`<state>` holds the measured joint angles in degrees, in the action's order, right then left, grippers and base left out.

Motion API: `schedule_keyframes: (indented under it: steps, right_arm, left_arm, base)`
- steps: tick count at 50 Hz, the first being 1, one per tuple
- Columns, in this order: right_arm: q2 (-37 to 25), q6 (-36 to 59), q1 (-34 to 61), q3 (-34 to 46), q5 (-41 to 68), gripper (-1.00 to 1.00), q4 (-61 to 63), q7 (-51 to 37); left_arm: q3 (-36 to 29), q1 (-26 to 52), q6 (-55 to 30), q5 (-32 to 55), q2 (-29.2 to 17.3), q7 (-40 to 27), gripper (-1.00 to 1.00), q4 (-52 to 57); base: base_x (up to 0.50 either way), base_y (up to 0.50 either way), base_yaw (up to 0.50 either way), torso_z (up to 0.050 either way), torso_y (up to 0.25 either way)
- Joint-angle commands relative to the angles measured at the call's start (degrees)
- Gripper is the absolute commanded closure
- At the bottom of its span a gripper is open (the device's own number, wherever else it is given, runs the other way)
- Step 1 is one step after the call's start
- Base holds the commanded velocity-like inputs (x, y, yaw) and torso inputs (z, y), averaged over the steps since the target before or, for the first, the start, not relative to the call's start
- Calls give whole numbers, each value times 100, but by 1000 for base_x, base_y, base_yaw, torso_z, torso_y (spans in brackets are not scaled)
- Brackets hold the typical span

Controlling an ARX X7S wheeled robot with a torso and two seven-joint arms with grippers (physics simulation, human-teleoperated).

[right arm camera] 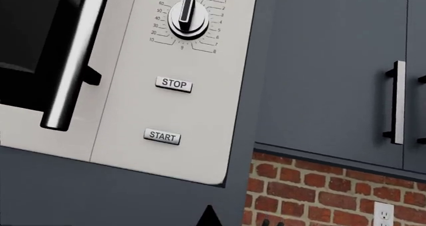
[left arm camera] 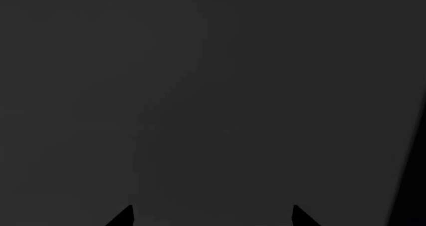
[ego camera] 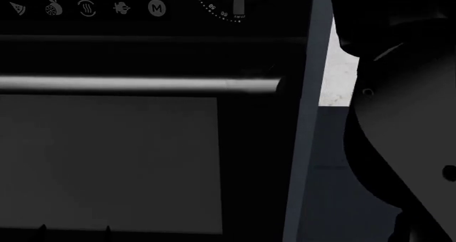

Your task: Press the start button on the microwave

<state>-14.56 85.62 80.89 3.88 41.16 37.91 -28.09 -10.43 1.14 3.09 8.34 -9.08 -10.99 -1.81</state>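
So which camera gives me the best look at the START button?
The right wrist view: the START button is sharp and legible on the microwave panel, below STOP and the timer dial. The head view shows only icons, dial edge and handle; the left wrist view shows only dark grey surface.

Left tool (left arm camera: 213, 217) tips apart, right arm (ego camera: 406, 146) raised

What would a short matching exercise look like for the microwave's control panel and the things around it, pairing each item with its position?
Items:
1. START button
2. STOP button
3. timer dial
4. brick wall

Positions:
A. uppermost control on the panel
B. below the dark cabinets, beside the microwave
C. lowest control on the panel
D. between the other two controls

Pairs: 1-C, 2-D, 3-A, 4-B
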Motion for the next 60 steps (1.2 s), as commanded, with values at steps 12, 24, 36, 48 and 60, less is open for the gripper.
schedule_keyframes:
  steps: [12, 24, 36, 48, 60]
  right_arm:
    - [-182, -887, 1772, 1204, 220, 100, -1984, 36]
    - [20, -1343, 1880, 1422, 62, 100, -2790, 304]
    - [149, -1501, 1933, 1522, 37, 100, -3322, 457]
    - [245, -2043, 1998, 1868, -223, 100, -4091, 807]
    - [343, -2446, 2029, 2055, -411, 100, -4788, 1012]
  left_arm:
    - [-87, 7, 28, 20, -74, -94, -100, 50]
    - [-114, -12, 87, 3, -129, -153, -100, 40]
    - [-163, 11, 108, 12, -162, -175, -100, 28]
    - [-200, 38, 101, 39, -191, -200, -100, -9]
    - [-244, 39, 248, 28, -212, -213, -100, -143]
  base:
    - [0, 0, 0, 0, 0]
    - [0, 0, 0, 0, 0]
    - [0, 0, 0, 0, 0]
    - [0, 0, 0, 0, 0]
    - [0, 0, 0, 0, 0]
